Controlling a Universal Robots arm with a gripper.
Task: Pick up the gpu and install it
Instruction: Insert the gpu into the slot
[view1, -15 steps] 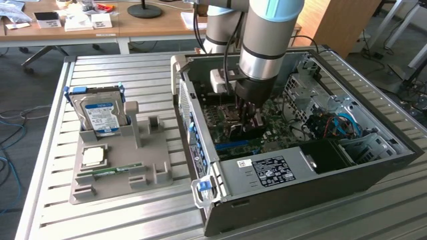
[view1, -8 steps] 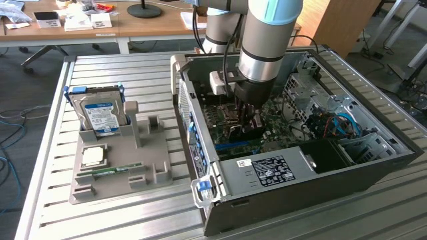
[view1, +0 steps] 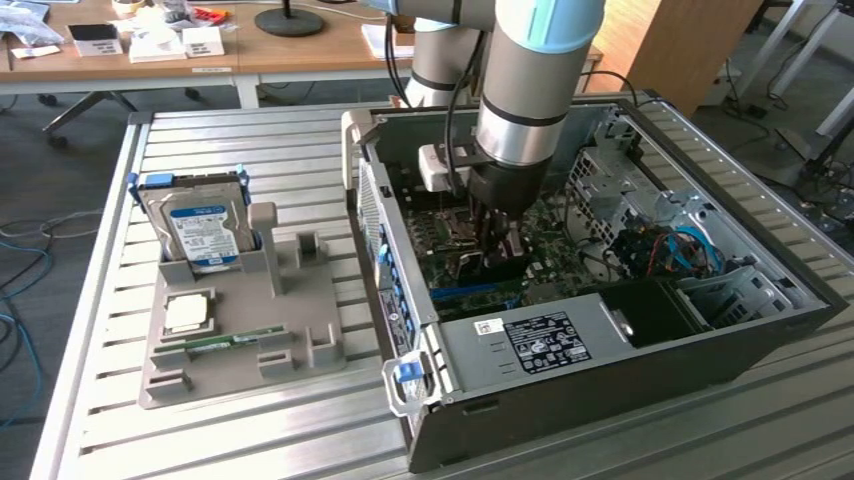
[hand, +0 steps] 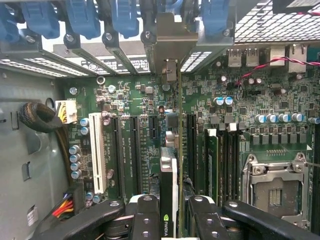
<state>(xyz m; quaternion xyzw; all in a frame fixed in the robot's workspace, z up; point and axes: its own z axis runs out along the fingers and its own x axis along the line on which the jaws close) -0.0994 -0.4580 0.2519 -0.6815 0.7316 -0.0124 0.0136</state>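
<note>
Clamping gpu (hand: 169, 182) edge-on over motherboard (hand: 235, 117), jaws clenched on it; slots (hand: 134, 150) flank both sides.

My arm reaches down into the open computer case (view1: 747, 330) on the slatted bench (view1: 267, 150). My gripper (view1: 497, 245) is deep inside, with the dark gpu (view1: 478, 266) at its tip, close over the motherboard (view1: 561, 270). Well apart, toward the exterior view's left, a grey holder (view1: 300, 330) carries an upright hard drive (view1: 200, 232), a square processor (view1: 187, 313) and a green memory stick (view1: 220, 342).
</note>
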